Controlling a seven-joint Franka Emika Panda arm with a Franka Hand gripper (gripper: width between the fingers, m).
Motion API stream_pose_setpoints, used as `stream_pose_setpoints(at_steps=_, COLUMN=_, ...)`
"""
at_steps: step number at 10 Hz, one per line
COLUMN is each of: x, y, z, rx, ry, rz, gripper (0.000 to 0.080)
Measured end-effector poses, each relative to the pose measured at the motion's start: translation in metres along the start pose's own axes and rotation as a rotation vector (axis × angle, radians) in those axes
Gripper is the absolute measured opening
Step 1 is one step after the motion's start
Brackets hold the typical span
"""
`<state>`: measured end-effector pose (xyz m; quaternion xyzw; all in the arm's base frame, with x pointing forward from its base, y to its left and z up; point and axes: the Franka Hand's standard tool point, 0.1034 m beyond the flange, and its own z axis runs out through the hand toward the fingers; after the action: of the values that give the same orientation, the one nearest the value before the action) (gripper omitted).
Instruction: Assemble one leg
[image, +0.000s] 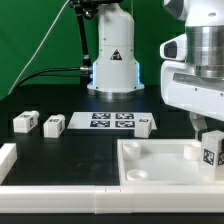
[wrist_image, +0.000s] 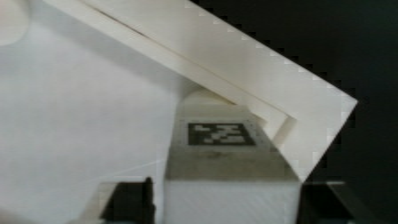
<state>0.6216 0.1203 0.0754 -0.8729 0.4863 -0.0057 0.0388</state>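
Observation:
My gripper (image: 207, 133) is shut on a leg (image: 211, 151), a small white block with a black-and-white tag facing the camera. It holds the leg upright over the corner of the large white tray-like part (image: 150, 172) at the exterior view's right. In the wrist view the leg (wrist_image: 222, 150) fills the gap between the two dark fingers (wrist_image: 128, 202), tag up, right at the tray's corner wall (wrist_image: 267, 75). I cannot tell whether the leg touches the tray. Three more legs lie on the table: two on the exterior view's left (image: 25, 122) (image: 53, 125) and one past the tags (image: 145, 123).
The marker board (image: 112, 121) lies mid-table between the loose legs. The robot's base (image: 113, 65) stands behind it, with a cable running to the left. A white rail (image: 60, 200) runs along the front edge and turns up at the left (image: 8, 158).

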Motion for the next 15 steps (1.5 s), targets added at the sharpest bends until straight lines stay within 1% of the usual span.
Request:
stream_pose_setpoints(at_steps=1, x=-0.001, y=-0.001, z=0.000, rx=0.004, ry=0.001, rz=-0.019, gripper=0.0519)
stream_pose_setpoints(at_steps=2, x=-0.001, y=-0.001, z=0.000, rx=0.005, ry=0.005, rz=-0.148, gripper=0.0519)
stream_pose_setpoints(at_steps=3, x=-0.002, y=-0.002, z=0.000, rx=0.008, ry=0.008, rz=-0.297, gripper=0.0622)
stream_pose_setpoints(at_steps=4, x=-0.002, y=-0.002, z=0.000, rx=0.008, ry=0.009, rz=-0.418, gripper=0.0641)
stream_pose_setpoints(at_steps=7, x=-0.001, y=-0.004, z=-0.001, rx=0.007, ry=0.015, rz=-0.725, gripper=0.0648)
stream_pose_setpoints(at_steps=10, x=0.002, y=-0.005, z=-0.003, rx=-0.013, ry=0.032, rz=-1.076, gripper=0.0649)
stream_pose_setpoints(at_steps=12, x=0.007, y=-0.004, z=-0.004, rx=-0.034, ry=0.040, rz=-1.312, gripper=0.0649)
stream_pose_setpoints(at_steps=13, x=0.009, y=-0.003, z=-0.004, rx=-0.042, ry=0.042, rz=-1.379, gripper=0.0649)
stream_pose_setpoints(at_steps=14, x=0.009, y=-0.003, z=-0.004, rx=-0.041, ry=0.043, rz=-1.353, gripper=0.0649)
stream_pose_setpoints(at_steps=15, x=0.009, y=-0.003, z=-0.004, rx=-0.041, ry=0.043, rz=-1.352, gripper=0.0559)
